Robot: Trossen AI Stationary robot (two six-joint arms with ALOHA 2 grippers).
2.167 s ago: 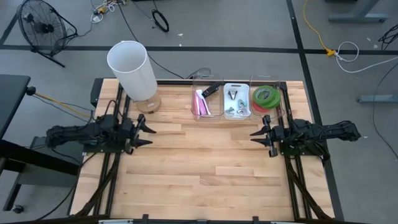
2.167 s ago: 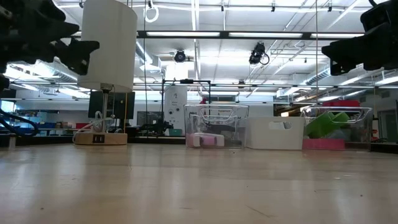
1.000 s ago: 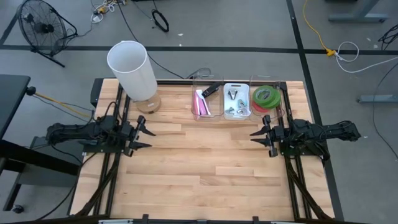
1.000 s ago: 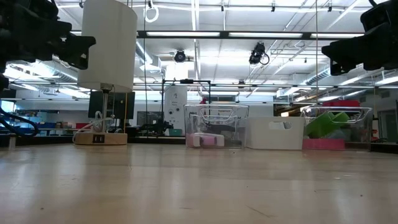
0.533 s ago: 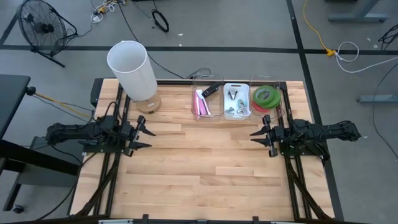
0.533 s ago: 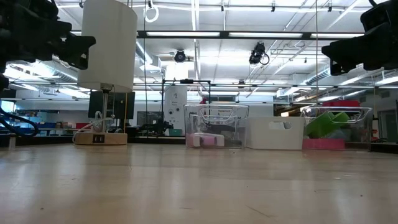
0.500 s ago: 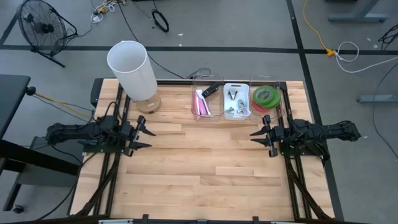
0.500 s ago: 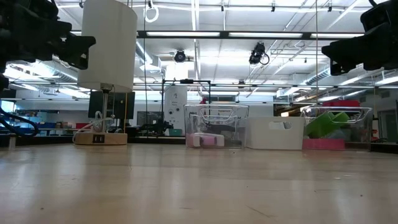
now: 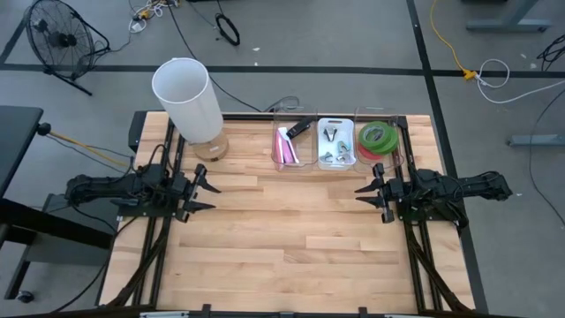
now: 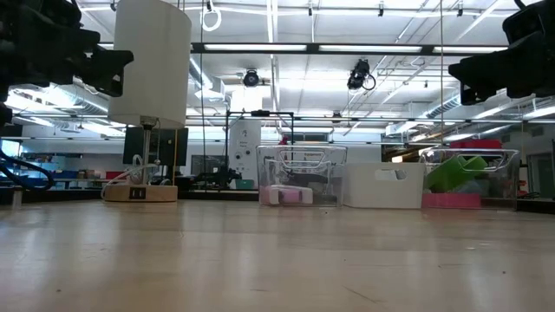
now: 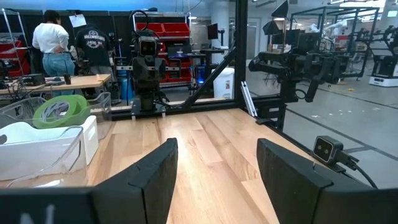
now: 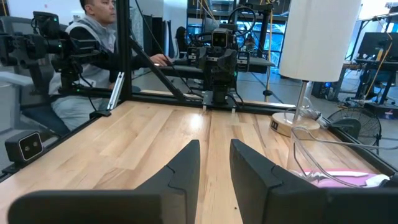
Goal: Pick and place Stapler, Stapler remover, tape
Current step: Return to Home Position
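Note:
Three bins stand in a row at the table's far edge. The left clear bin holds a pink stapler. The middle white bin holds metal staple removers. The right clear bin holds green tape rolls lying on a red roll; the green tape also shows in the left wrist view. My left gripper is open and empty above the table's left side. My right gripper is open and empty above the right side, just near of the tape bin.
A tall white lamp on a wooden base stands at the far left, close to my left arm. Bare wood lies between the two grippers. People show beyond the table in the wrist views.

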